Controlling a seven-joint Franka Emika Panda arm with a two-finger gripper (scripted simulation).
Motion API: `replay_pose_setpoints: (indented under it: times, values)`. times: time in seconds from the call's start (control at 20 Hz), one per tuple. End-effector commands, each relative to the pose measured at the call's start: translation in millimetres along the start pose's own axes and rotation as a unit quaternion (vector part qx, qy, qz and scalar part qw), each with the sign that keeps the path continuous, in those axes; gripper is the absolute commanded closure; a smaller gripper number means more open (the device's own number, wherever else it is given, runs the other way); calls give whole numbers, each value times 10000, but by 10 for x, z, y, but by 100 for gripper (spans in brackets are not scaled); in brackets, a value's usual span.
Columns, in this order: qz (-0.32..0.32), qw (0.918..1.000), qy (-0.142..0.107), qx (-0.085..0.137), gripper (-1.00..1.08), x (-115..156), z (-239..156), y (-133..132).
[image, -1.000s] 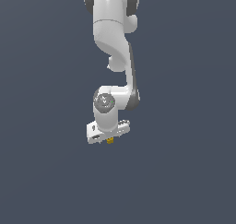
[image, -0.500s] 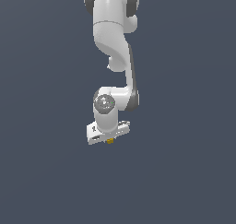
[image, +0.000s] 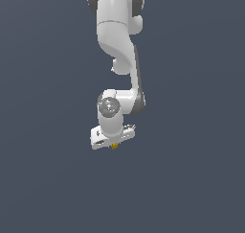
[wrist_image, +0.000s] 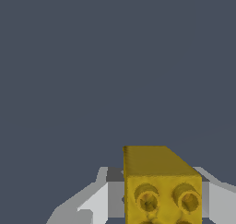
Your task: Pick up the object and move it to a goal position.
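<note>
The block (wrist_image: 161, 186) between the fingers (wrist_image: 99, 202) looks like matt yellow plastic, slightly mottled; the arm (image: 117, 45) seems smooth, glossy white.

We see the arm (image: 118, 45) glossy white with dark grey joint bands and a grey disc on the wrist joint. The gripper (image: 113, 142) is white; its fingers (wrist_image: 97, 201) read white to light grey in the wrist view. The object (wrist_image: 161, 191) is yellow-gold, with round studs on its face. Background is flat slate blue-grey in both views.

flat even sim light, sharp, no glare
</note>
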State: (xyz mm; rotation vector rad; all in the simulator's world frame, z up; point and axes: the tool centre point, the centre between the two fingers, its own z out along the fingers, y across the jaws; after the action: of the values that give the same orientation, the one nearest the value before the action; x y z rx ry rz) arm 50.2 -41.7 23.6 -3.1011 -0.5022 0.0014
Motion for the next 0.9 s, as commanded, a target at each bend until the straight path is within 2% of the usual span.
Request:
replay_pose_setpoints:
  times: [0.0,0.4,0.85]
  values:
    - [-2,10000,4,-1,108,-20,-26,-33]
    - [-2,10000,4,-1,108,-184,-177,-261]
    - [-3,10000,2,-5,108,-537,-507,-757]
